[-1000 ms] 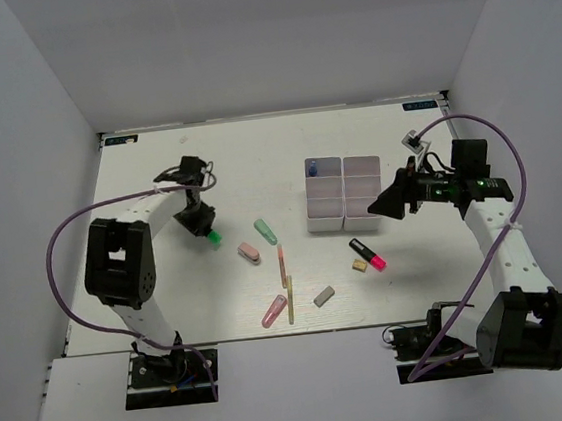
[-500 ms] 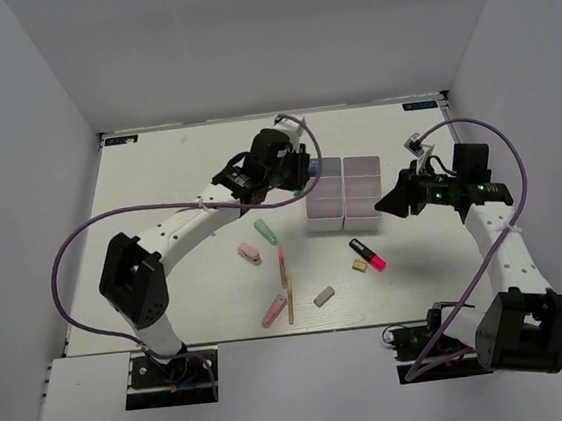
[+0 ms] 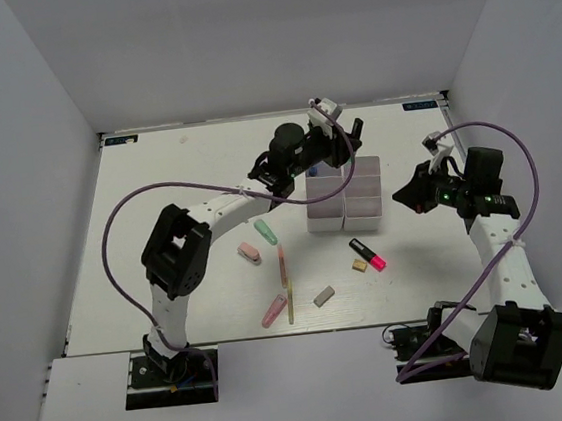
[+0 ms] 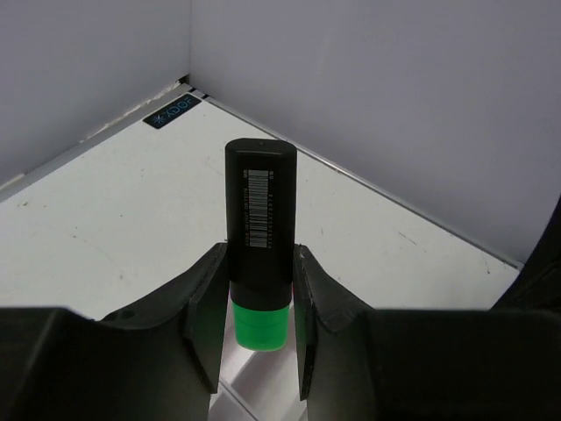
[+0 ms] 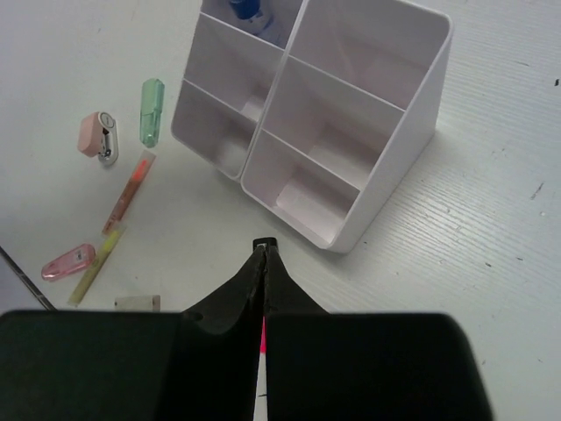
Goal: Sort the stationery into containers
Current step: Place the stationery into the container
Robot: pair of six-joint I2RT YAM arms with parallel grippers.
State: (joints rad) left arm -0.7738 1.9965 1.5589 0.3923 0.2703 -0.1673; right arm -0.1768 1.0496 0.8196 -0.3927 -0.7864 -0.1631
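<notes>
My left gripper point(image 3: 344, 138) hovers over the back of the white containers point(image 3: 342, 180), shut on a black marker with a green cap point(image 4: 259, 219), whose black end sticks up point(image 3: 355, 125). In the wrist view the left gripper point(image 4: 260, 307) clamps the marker just above its cap. My right gripper point(image 3: 401, 198) hangs right of the containers point(image 5: 394, 167), shut and empty point(image 5: 263, 250). A blue-capped tube point(image 3: 314, 170) lies in the back left bin. On the table lie a black-pink marker point(image 3: 368, 255), a pale green marker point(image 3: 266, 232) and a pink marker point(image 3: 274, 312).
Also left of and in front of the bins: a pink item point(image 3: 249, 253), a pink stick point(image 3: 282, 266), a yellow stick point(image 3: 291, 305), a grey eraser point(image 3: 323, 296) and a tan eraser point(image 3: 360, 265). White walls enclose the table.
My left arm has swung from the table's left side to above the containers, carrying the green-capped marker. The right gripper has shut and drawn slightly right.
</notes>
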